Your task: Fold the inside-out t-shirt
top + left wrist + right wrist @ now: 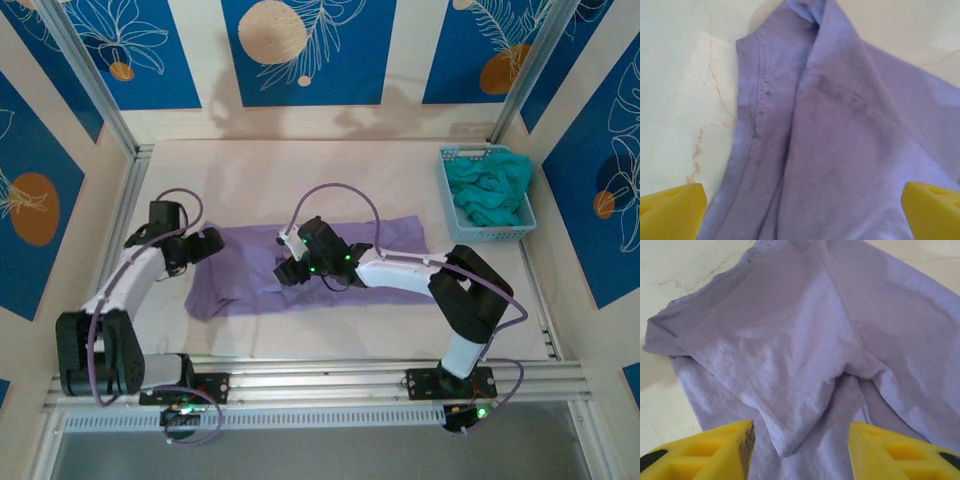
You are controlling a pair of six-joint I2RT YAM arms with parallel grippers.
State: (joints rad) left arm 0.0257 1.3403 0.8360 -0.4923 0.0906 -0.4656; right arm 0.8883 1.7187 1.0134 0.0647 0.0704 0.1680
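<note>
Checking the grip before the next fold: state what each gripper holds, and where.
Nothing is held; left gripper and right gripper both stand open over the t-shirt.

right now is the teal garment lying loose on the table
No, the teal garment is bunched inside the light blue basket at the far right.

Robot test cell, lab-type. Aluminium rail [330,378] at 6 o'clock carries two arm bases [448,380]; extrusion posts [95,90] at 11 and 1 o'clock; printed blue floral wall panels [305,50] at 12; pale tabletop [300,170].
</note>
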